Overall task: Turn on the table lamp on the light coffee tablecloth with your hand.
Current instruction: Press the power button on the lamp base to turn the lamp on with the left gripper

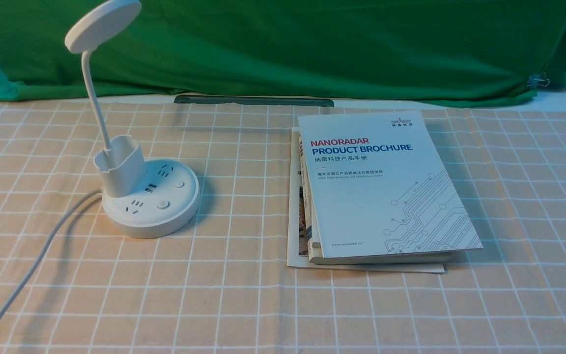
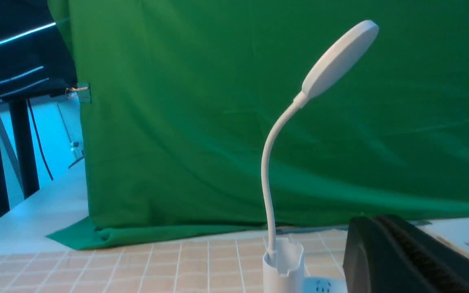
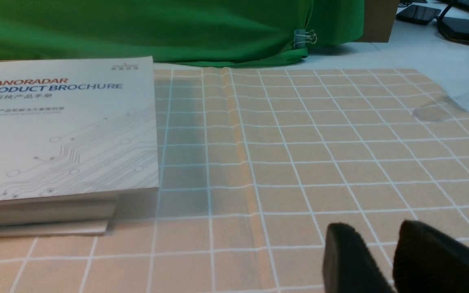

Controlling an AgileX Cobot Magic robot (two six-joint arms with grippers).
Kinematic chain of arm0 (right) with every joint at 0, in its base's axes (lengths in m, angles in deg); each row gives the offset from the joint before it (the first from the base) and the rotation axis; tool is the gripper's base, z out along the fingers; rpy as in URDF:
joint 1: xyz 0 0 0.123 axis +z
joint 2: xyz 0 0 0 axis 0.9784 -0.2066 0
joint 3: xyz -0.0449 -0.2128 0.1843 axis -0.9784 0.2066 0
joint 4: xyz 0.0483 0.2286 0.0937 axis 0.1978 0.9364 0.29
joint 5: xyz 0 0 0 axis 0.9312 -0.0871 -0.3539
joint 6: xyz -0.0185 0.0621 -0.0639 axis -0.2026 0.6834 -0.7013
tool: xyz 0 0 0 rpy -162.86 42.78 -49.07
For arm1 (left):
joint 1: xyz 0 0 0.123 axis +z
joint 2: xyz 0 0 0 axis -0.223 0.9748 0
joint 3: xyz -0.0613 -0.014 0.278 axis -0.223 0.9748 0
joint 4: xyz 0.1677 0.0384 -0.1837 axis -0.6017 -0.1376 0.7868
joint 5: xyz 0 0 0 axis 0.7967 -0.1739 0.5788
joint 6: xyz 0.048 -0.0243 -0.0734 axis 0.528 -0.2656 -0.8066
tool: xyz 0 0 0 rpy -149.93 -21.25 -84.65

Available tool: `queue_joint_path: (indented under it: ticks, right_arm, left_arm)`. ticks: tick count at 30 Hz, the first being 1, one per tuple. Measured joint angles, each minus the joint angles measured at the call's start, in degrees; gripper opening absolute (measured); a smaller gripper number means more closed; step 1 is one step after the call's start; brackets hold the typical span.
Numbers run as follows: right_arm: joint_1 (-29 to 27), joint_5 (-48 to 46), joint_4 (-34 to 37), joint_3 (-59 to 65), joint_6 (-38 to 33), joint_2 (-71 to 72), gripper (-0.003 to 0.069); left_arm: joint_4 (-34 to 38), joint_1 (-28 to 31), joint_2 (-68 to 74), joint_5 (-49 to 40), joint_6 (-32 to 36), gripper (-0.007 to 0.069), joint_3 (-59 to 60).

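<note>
One white lamp [image 1: 154, 211] stands at the left of a beige, white-gridded tablecloth [image 1: 234, 295], well apart from stacked books [image 1: 391, 196]. Green cloth [image 1: 283, 49] hangs behind. Left tool [image 2: 375, 221]: fingers pressed together; right tool [image 3: 373, 228]: fingers spread.

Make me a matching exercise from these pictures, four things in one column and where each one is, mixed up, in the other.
Things:
1. Desk lamp
2. Stack of books
3. Green cloth
4. Right pincer

Places:
A. Hanging behind the table
B. Above the checked tablecloth, fingers apart
C. On the checked tablecloth, nearer the robot's left side
D. On the checked tablecloth, right of the lamp

Right pairs: 1-C, 2-D, 3-A, 4-B
</note>
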Motion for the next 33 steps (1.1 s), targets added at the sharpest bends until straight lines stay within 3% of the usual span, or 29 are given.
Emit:
queue_joint_path:
  ticks: [2,6,10,13,20,24,27,33]
  right_arm:
    - [0.0,0.0,0.0,0.0,0.0,0.0,0.0241]
    - [0.0,0.0,0.0,0.0,0.0,0.0,0.0241]
    - [0.0,0.0,0.0,0.0,0.0,0.0,0.0241]
    - [0.0,0.0,0.0,0.0,0.0,0.0,0.0241]
    - [0.0,0.0,0.0,0.0,0.0,0.0,0.0241]
    - [0.0,0.0,0.0,0.0,0.0,0.0,0.0241]
    - [0.0,0.0,0.0,0.0,0.0,0.0,0.0241]
    - [0.0,0.0,0.0,0.0,0.0,0.0,0.0241]
  left_arm:
    - [0.0,0.0,0.0,4.4,-3.4,0.0021,0.0]
    - [-0.4,0.0,0.0,16.9,-19.5,0.0021,0.0]
    - [-1.7,0.0,-0.1,30.8,-25.4,0.0021,-0.3]
    - [-1.8,0.0,-0.2,22.4,-26.2,0.0021,-5.5]
    - [-4.3,-0.1,9.7,-20.4,-25.4,0.0021,-22.5]
    - [-4.4,-0.1,18.5,-30.1,-25.2,0.0021,-22.7]
    - [-3.0,-0.1,23.5,-31.8,-25.2,0.0021,-21.8]
    - [6.7,-0.1,33.5,-32.5,-22.0,0.0021,-21.7]
